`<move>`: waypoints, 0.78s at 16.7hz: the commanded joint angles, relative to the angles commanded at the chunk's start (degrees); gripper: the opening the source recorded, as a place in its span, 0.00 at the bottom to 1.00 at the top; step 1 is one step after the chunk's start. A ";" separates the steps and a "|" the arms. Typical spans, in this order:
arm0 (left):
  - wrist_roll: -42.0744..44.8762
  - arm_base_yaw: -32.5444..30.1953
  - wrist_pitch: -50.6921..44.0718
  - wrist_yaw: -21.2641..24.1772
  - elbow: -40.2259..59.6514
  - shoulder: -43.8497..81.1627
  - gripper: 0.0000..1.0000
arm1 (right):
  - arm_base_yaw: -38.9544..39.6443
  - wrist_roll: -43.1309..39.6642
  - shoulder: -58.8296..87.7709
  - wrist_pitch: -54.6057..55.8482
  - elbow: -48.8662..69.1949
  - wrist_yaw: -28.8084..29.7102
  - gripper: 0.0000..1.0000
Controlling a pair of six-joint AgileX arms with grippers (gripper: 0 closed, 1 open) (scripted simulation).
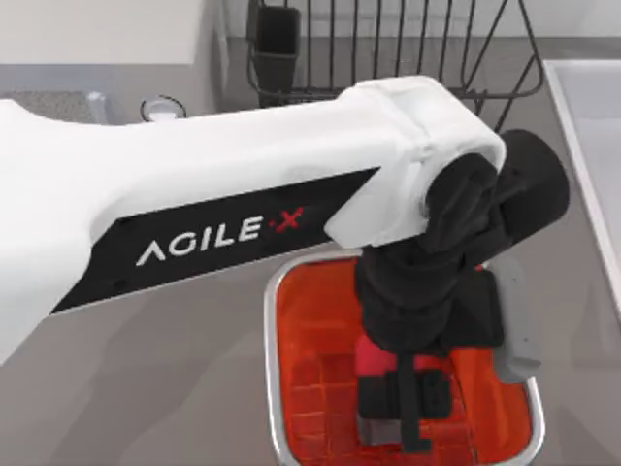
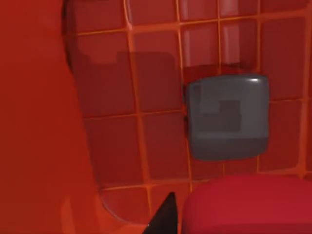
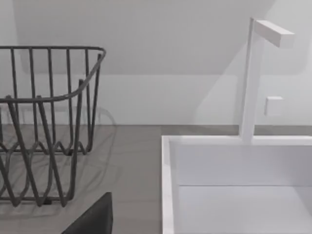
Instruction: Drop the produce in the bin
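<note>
**Left claw inside the bin**

The white AgileX left arm reaches across the grey surface (image 1: 146, 388); its claw (image 1: 403, 408) hangs down within the deep square silver-rimmed bin with orange-red gridded floor (image 1: 291, 388), gripping a red rounded produce item (image 2: 248, 204) above a small grey square (image 2: 226, 117). A black wire dish rack (image 1: 388, 49) stands behind

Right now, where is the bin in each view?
Top view: the bin sits bottom centre, the left gripper lowered inside it.
Left wrist view: its gridded orange floor around the grey square.
Right wrist view: faces the dish rack and white sink instead.
Shared landmark: the dish rack, also along the top view's upper edge.
</note>
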 joint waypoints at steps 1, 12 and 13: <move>-0.19 -0.10 1.65 0.19 -1.53 0.13 0.00 | 0.00 0.00 0.00 0.00 0.00 0.00 1.00; -0.40 -0.20 3.15 0.35 -2.99 0.32 0.45 | 0.00 0.00 0.00 0.00 0.00 0.00 1.00; -0.40 -0.20 3.15 0.35 -2.99 0.32 0.53 | 0.00 0.00 0.00 0.00 0.00 0.00 1.00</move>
